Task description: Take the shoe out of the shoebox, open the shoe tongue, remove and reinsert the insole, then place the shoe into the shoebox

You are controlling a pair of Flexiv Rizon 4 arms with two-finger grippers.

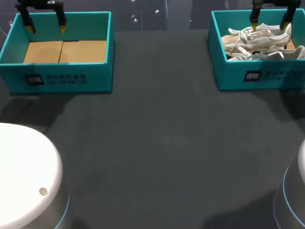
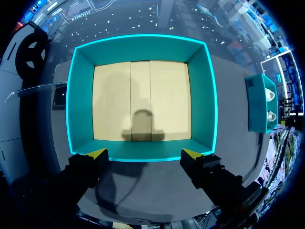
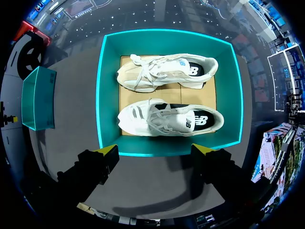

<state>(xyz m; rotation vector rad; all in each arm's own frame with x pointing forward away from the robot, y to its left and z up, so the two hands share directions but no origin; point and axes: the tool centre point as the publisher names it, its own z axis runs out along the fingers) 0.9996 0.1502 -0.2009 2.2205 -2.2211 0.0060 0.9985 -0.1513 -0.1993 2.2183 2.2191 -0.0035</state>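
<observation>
— Has it started on the shoe [image 3: 167,122] yet?

— Not as far as I can see. There is a pair of them in the teal shoebox [image 1: 259,72] on the robot's right side of the counter [image 1: 167,143], and neither one has been lifted out. So I'd say everything is left to do: taking one out, opening the tongue, pulling the insole and putting it back, then returning the shoe.

— And the arms?

— The right hand [image 3: 156,151] hangs above that box with its yellow-tipped fingers spread wide, holding nothing. The left hand [image 2: 144,153] hangs the same way, fingers apart, over a second teal box [image 2: 80,95] at the other side. That one has only bare cardboard inside.

— What do the shoes look like?

— White lace-up trainers. They seem to sit upright, one beside the other, toes pointing toward the second box. The one nearer the right hand is mostly white. The other shoe [image 3: 164,70] has cream panels around the toe. Both show a dark lining in the opening, and the laces look loose and a bit tangled. I can't make out the insoles from here.

— Which will it go for?

— I couldn't tell you. Both are within reach.
</observation>
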